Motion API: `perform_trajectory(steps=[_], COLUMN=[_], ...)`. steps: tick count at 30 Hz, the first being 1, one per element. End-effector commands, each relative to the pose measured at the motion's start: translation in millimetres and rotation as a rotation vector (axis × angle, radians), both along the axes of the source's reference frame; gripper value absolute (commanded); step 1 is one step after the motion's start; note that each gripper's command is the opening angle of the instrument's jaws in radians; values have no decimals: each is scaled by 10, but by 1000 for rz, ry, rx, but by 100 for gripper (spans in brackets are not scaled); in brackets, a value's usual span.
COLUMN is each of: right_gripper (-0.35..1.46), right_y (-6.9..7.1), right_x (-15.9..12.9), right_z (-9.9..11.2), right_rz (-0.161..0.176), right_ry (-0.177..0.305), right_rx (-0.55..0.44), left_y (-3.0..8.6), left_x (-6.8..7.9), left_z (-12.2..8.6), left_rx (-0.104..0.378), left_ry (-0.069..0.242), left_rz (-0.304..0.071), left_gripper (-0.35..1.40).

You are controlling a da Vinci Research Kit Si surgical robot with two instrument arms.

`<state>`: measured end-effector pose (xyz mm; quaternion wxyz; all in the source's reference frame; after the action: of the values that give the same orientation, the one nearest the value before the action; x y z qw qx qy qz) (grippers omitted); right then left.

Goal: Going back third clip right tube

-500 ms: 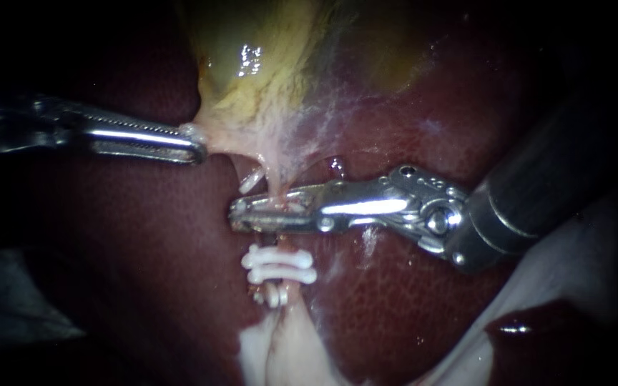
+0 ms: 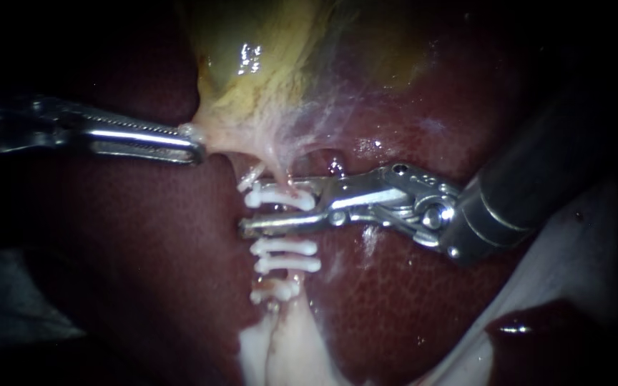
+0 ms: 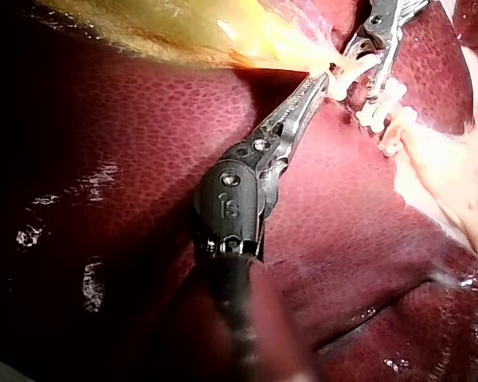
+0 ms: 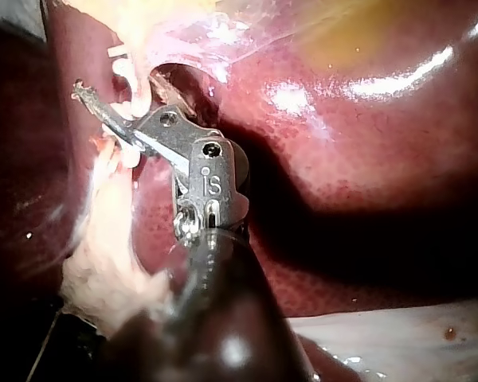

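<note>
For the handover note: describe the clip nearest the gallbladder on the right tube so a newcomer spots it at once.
Start at the yellow gallbladder and follow the pale tube across the dark red liver. The clip is the white bar crossing the tube between the open jaws of the right instrument; another white clip shows just above and left of it, and the rest lie past the lower jaw, farther from the gallbladder.

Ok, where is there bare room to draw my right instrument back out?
Bare liver lies below the right instrument, right of the lower clips, and again below the left instrument. Crowded: a clip sits between the open jaws, gallbladder tissue just above.
</note>
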<state>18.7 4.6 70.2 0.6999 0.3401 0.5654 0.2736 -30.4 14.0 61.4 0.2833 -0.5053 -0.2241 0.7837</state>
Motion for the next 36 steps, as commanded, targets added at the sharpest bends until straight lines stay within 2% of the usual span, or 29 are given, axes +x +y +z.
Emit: perform_trajectory(steps=[1, 6, 9, 19, 21, 22, 24, 26, 29, 36], right_gripper=[47, 48, 49, 50, 50, 50, 50, 50, 50, 50], right_y=[0, 5, 7, 1, 1, 0, 0, 1, 1, -4], right_x=[-2, -12, -17, -36, -44, -51, -61, -75, -94, -131], right_z=[5, 22, 24, 5, -1, -7, -18, -33, -55, -101], right_rz=[-5, 9, 13, -3, -15, -33, -55, -98, -129, -137], right_ry=[-7, -21, -24, -12, -1, 4, -17, -56, -82, -85], right_rx=[0, -13, -8, 5, -44, -100, -176, -277, -395, -514], left_y=[0, 0, 0, -1, -1, -1, -1, -1, -1, 0], left_x=[0, 0, 0, 2, 2, 2, 2, 3, 3, 4], left_z=[0, 0, 0, 0, 0, -1, -1, -1, -1, 0], left_rx=[0, 0, 0, 0, 0, 0, 0, 0, 0, 0], left_ry=[-1, -1, -1, -1, -1, -1, -1, -1, -1, -2], left_rz=[1, 1, 1, 1, 1, 2, 2, 2, 2, 2], left_gripper=[-35, -35, -35, -35, -35, -35, -35, -35, -35, -35])
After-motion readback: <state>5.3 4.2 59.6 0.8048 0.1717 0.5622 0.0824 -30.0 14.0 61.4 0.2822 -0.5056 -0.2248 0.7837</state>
